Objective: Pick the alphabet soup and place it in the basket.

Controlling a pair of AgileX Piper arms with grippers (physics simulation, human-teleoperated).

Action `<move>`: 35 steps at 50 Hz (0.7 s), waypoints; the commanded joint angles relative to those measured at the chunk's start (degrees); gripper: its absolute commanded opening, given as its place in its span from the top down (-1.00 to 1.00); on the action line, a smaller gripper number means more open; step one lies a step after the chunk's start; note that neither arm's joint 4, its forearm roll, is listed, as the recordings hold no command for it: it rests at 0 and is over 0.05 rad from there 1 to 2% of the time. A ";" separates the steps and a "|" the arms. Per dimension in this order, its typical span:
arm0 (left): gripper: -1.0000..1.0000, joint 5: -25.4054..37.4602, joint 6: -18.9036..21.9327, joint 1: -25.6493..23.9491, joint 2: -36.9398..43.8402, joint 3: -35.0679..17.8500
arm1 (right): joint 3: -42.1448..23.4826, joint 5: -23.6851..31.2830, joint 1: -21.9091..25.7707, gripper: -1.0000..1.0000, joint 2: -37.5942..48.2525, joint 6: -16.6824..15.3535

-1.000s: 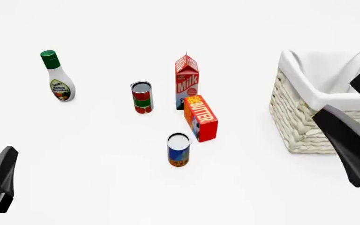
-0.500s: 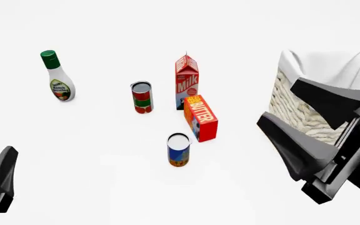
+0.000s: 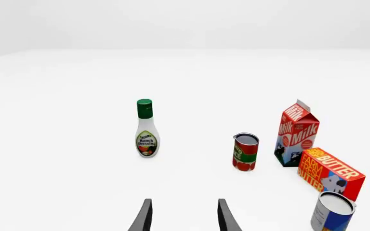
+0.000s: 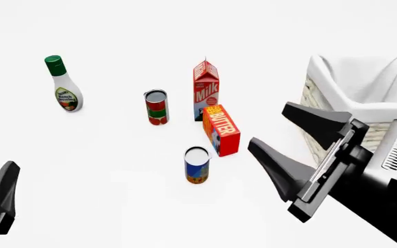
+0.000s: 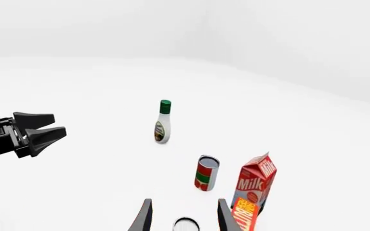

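The alphabet soup [image 4: 196,165], a small can with a blue label and a pale top, stands upright in the middle of the table. It also shows in the left wrist view [image 3: 331,211], and its top shows between the fingers in the right wrist view [image 5: 186,224]. The basket [image 4: 336,88], cream wicker with a white liner, stands at the right. My right gripper [image 4: 268,124] is open and empty, in front of the basket and to the right of the can, apart from it. My left gripper [image 4: 5,181] is open and empty at the near left.
A ranch dressing bottle [image 4: 64,85] stands at the far left. A red-and-green can [image 4: 156,107], a milk carton [image 4: 206,90] and a butter box [image 4: 221,130] stand just behind the soup can. The butter box is close to the can's right rear.
My right gripper has swung leftward from in front of the basket toward the soup can, staying open. The left arm and all the objects have not moved.
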 commanded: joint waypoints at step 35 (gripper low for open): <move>-1.00 0.00 0.00 0.00 0.00 0.00 | 1.81 -17.92 -1.12 -1.00 22.23 1.72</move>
